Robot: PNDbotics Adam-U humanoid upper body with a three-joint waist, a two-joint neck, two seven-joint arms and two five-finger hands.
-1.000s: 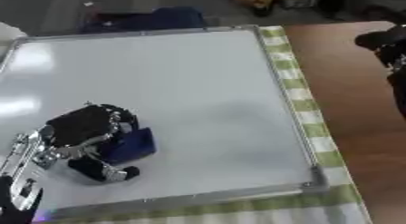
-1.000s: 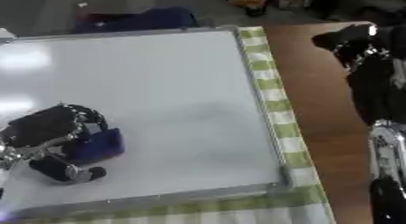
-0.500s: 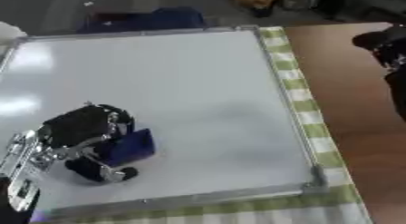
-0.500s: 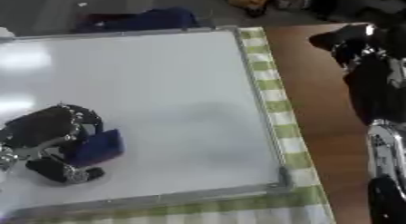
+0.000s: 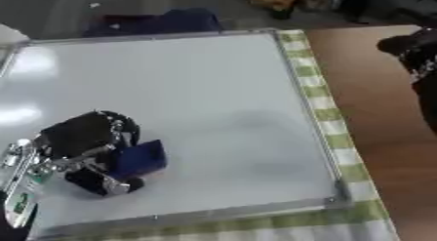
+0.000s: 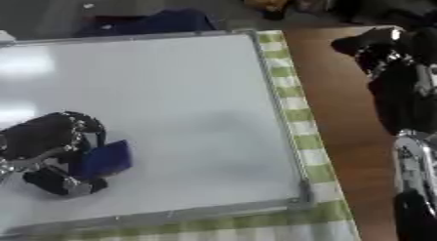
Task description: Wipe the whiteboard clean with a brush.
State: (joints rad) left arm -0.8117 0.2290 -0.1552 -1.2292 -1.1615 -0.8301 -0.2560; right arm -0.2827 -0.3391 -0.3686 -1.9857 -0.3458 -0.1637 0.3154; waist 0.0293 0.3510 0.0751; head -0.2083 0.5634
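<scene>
A white whiteboard (image 5: pixel 196 93) with a silver frame lies flat on a green-checked cloth; a faint grey smudge shows near its right middle. My left hand (image 5: pixel 85 145) rests on the board's lower left part, its fingers and thumb curled round a dark blue eraser brush (image 5: pixel 139 158) that presses on the surface. My right hand (image 6: pixel 388 54) hangs at the right edge over the brown table, well off the board; its fingers look curled, but I cannot tell clearly.
The green-checked cloth (image 5: pixel 333 132) borders the board on the right and front. Brown tabletop (image 5: pixel 375 108) lies to the right. A dark blue object (image 5: pixel 158 21) sits beyond the board's far edge.
The left hand with the brush has stayed in nearly the same spot on the lower left of the board. The right arm has not visibly moved.
</scene>
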